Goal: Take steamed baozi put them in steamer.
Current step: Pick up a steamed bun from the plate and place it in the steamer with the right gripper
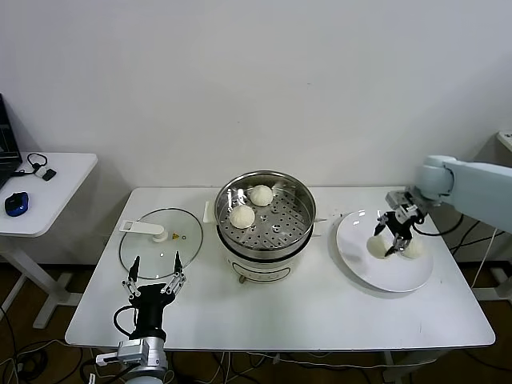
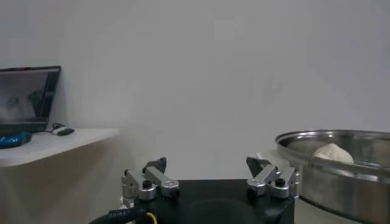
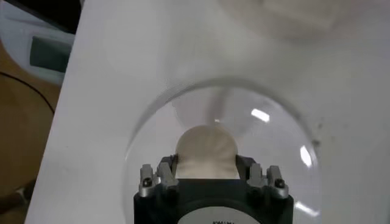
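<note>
- The right pincer (image 1: 398,240) is down over the white plate (image 1: 376,272), which sits at about 3 o'clock from the steamer (image 1: 265,226) on the white worktop (image 1: 320,312).
- In the right wrist view its fingers (image 3: 166,171) press against both sides of one steamed baozi (image 3: 206,152), so the pincer is clenched on that bun; whether the bun is lifted off the plate cannot be told.
- In the head view two buns show on the plate: one (image 1: 377,247) at the pincer's 9 o'clock side and another (image 1: 413,249) at its 3 o'clock side, both close to the fingers. Which of the two is the gripped one is not clear from that view.
- Two more buns lie in the steamer's perforated basket: one (image 1: 242,216) toward 9 o'clock of the basket, one (image 1: 260,195) toward 12 o'clock, near each other.
- The left pincer (image 1: 154,274) is held well above the worktop's front edge, at about 7 o'clock from the steamer, its fingers (image 2: 150,182) spread wide and released, gripping nothing.
- A glass lid (image 1: 160,242) with a white handle (image 1: 142,229) lies flat on the worktop at 9 o'clock from the steamer, just beyond the left pincer.
- A side table (image 1: 56,196) stands farther out at 9 o'clock, carrying a blue mouse (image 1: 15,203).
</note>
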